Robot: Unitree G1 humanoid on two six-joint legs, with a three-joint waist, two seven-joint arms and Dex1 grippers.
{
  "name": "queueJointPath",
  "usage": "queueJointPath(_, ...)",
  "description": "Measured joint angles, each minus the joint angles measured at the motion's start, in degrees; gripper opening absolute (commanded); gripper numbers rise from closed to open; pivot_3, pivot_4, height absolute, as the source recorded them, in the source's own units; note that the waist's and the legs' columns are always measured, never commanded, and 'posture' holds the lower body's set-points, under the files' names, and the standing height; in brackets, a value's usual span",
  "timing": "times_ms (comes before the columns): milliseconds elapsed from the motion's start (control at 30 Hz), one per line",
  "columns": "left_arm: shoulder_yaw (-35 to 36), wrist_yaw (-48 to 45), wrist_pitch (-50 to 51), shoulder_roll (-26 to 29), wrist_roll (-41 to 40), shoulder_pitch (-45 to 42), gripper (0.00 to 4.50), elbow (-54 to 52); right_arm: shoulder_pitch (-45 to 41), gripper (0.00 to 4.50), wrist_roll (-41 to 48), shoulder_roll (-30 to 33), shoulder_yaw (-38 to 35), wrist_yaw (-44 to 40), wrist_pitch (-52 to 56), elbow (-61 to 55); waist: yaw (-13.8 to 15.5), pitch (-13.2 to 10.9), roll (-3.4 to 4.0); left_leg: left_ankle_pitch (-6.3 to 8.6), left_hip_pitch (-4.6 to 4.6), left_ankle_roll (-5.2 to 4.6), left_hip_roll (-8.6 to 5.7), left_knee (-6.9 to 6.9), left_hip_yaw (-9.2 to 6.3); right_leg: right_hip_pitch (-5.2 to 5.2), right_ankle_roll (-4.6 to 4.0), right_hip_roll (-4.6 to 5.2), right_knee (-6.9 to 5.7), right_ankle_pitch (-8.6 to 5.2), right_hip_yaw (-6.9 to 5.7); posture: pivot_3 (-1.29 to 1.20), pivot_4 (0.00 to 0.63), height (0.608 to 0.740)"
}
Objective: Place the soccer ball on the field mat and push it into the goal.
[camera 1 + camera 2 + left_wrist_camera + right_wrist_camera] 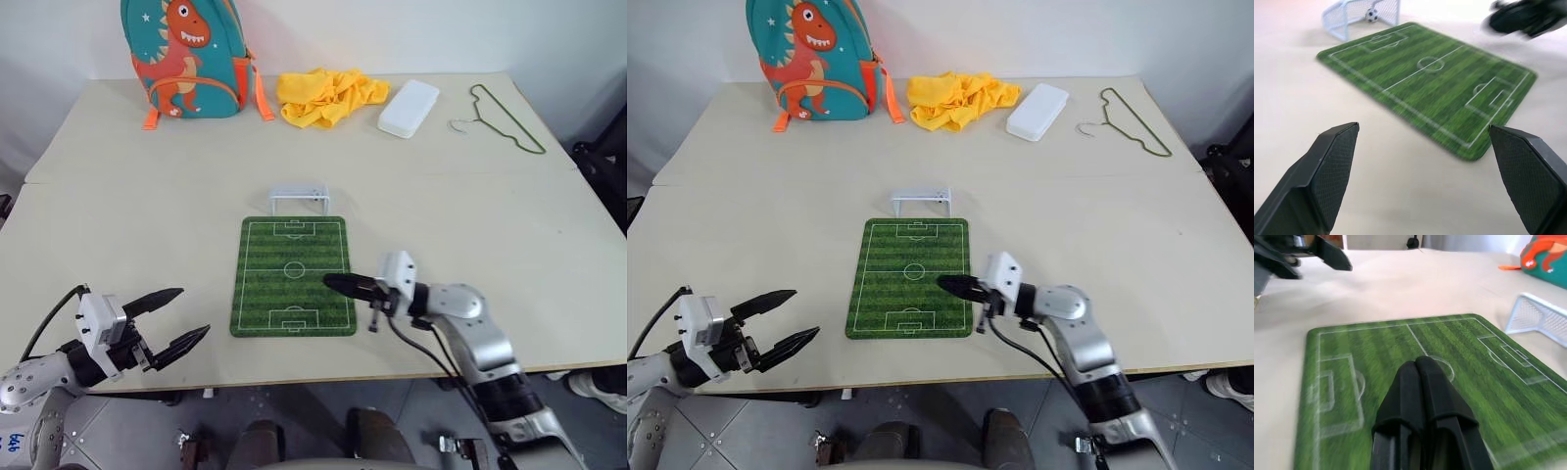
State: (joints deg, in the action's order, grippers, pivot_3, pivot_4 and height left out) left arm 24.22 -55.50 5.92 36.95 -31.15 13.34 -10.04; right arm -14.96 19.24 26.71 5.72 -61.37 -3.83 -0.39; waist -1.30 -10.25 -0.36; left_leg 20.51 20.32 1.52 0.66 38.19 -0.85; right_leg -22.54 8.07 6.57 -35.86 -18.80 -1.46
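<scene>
My right gripper (pixel 333 283) — fingers pressed together, clenched on nothing — points level toward my left, its tip over the right edge of the field mat (pixel 292 279) near the halfway line. My left gripper (pixel 181 318) hangs over the front left part of the table (pixel 118 196), well apart from the mat, with its two black fingers (pixel 1327 171) spread wide and nothing between them.

The field mat lies flat near the table's middle, its long side running away from me. The goal (pixel 300 199) stands just beyond the mat's far short edge, its mouth facing the pitch. The soccer ball (pixel 1371 15) rests inside the goal, against the netting, as seen from my left wrist.

Along the table's far edge, from my left to my right: a teal dinosaur backpack (pixel 186 57), a crumpled yellow cloth (pixel 323 95), a white case (pixel 409 108), and a green wire hanger (pixel 502 117) — all well apart from the mat.
</scene>
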Motion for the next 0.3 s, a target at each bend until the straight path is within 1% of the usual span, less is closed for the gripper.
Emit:
queueJointPath(167, 0.48, 1.77, -1.54, -0.50, 0.31, -1.60, 4.50, 1.98, 8.00, 0.02, 2.78, 7.69, -12.24, 0.14, -1.76, 0.34, -0.06, 0.00, 0.00, 0.02, -0.02, -0.03, 0.03, 0.05, 0.14, 0.05, 0.02, -0.01, 0.07, 0.01, -0.01, 0.00, 0.150, 0.740)
queueJointPath(233, 0.45, 2.22, -2.18, -0.81, 0.37, -1.81, 4.50, 2.24, 11.21, 0.02, 3.13, 9.54, -16.83, 1.04, -2.42, 0.33, -0.20, 0.00, -0.01, 0.01, -0.11, -0.02, 0.07, 0.04, 0.26, 0.05, 0.02, -0.03, 0.07, 0.01, 0.02, 0.00, 0.150, 0.740)
queueJointPath(300, 0.39, 2.29, -2.42, -0.98, 0.37, -2.44, 4.50, 2.54, 13.11, 0.02, 3.45, 10.22, -19.30, 1.61, -2.70, 0.30, -0.38, -0.01, -0.01, -0.01, -0.20, 0.02, 0.11, 0.05, 0.43, 0.04, 0.02, -0.04, 0.13, 0.01, 0.09, 0.00, 0.150, 0.740)
